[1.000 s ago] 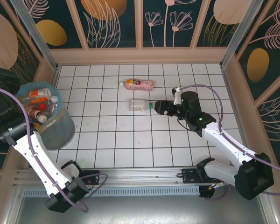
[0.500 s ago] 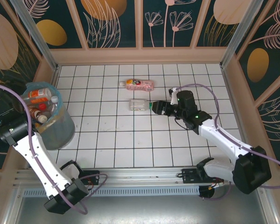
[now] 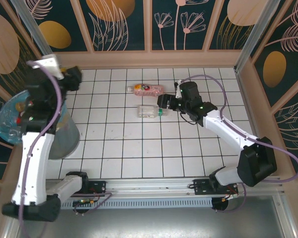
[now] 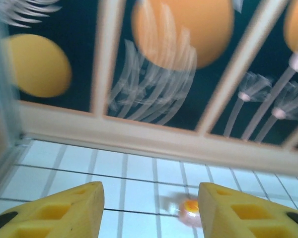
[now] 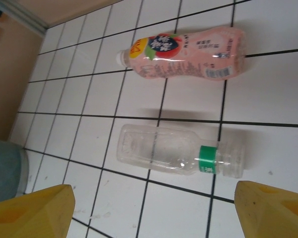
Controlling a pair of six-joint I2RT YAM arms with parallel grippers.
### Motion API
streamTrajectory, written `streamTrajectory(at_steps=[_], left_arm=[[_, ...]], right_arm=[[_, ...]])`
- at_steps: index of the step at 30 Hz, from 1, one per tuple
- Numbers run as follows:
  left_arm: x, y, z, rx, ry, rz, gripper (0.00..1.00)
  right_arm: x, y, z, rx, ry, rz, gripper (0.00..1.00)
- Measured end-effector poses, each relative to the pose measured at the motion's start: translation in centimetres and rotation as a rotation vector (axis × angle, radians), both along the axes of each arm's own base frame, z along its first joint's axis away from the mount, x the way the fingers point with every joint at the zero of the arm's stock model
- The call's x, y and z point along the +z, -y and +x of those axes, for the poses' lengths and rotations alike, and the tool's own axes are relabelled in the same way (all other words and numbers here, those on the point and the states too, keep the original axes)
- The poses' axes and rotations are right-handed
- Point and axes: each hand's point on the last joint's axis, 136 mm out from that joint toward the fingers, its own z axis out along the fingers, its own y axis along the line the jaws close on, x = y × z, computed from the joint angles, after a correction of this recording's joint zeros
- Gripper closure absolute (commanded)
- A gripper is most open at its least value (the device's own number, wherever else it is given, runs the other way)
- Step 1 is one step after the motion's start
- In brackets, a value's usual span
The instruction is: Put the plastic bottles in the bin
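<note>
The left pincer (image 4: pixel 149 213) has swung off the bin (image 3: pixel 65 140), apart and empty, while the right pincer (image 3: pixel 162 103), also apart, has neared the clear bottle (image 5: pixel 174 151) lying mid-tabletop (image 3: pixel 139 148) by 1 pink bottle (image 5: pixel 186 53): still reaching, so next lower and clamp.

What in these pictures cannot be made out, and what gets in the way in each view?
1. Top view: the left arm covers most of the bin, so its bottles cannot be counted.
2. Left wrist view: the pink bottle is motion-blurred, its label unreadable.
3. Right wrist view: the picture's left edge cuts off the bin.
</note>
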Motion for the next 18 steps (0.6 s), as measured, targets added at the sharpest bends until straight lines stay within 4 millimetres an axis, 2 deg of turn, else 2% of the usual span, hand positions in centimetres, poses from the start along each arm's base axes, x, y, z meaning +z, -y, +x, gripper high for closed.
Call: streamTrajectory(at_steps=[3,6,11,15,18], left_arm=[[-1.9,6.6,1.6,-0.126,-0.049,0.107,0.4],[-5.6,11.6,3.0,-0.238,-0.118,0.209,0.37],[-11.6,17.5,4.8,-0.374,-0.215,0.407,0.33],[-15.1,22.0,6.0,-0.469,-0.267,0.526,0.33],[-17.7,24.8,5.9,-0.547,-0.296,0.581,0.33]], right_arm=[[-0.4,0.6,0.3,-0.015,-0.014,-0.041,0.17],[-1.0,1.8,0.4,-0.038,-0.04,-0.068,0.17],[-1.7,4.7,0.5,-0.092,-0.065,-0.105,0.18],[-1.5,8.5,-0.2,-0.172,-0.075,-0.108,0.18],[-1.9,11.2,-0.8,-0.225,-0.089,-0.107,0.21]])
